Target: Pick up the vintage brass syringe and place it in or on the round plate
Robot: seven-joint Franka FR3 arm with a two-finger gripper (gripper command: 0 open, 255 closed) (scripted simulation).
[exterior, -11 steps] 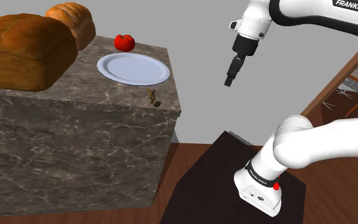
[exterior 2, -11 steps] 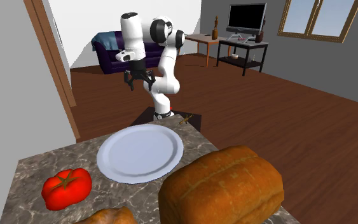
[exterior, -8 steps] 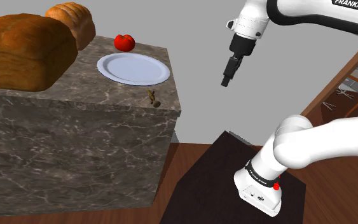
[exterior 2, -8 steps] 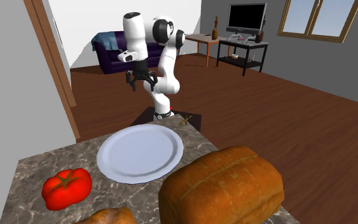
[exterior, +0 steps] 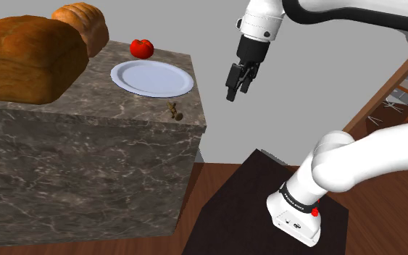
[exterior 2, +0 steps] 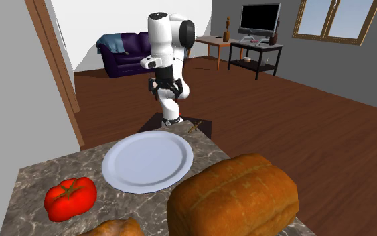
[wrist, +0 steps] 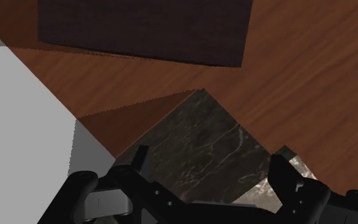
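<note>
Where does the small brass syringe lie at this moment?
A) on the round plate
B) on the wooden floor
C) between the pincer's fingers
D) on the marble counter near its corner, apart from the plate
D: the syringe lies on the counter near its corner, apart from the plate, and the open pincer hangs empty in the air.

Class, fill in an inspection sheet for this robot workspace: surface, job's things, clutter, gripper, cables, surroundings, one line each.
Surface: dark marbled counter, higher than the robot's stand.
Job's things: small brass syringe lies near the counter's corner, apart from the white round plate, which is bare.
Clutter: red tomato and two bread loaves beside the plate.
Gripper: gripper open, holding nothing, in the air off the counter's edge.
Cables: nothing seen.
Surroundings: wooden floor, purple sofa, monitor on a desk.
</note>
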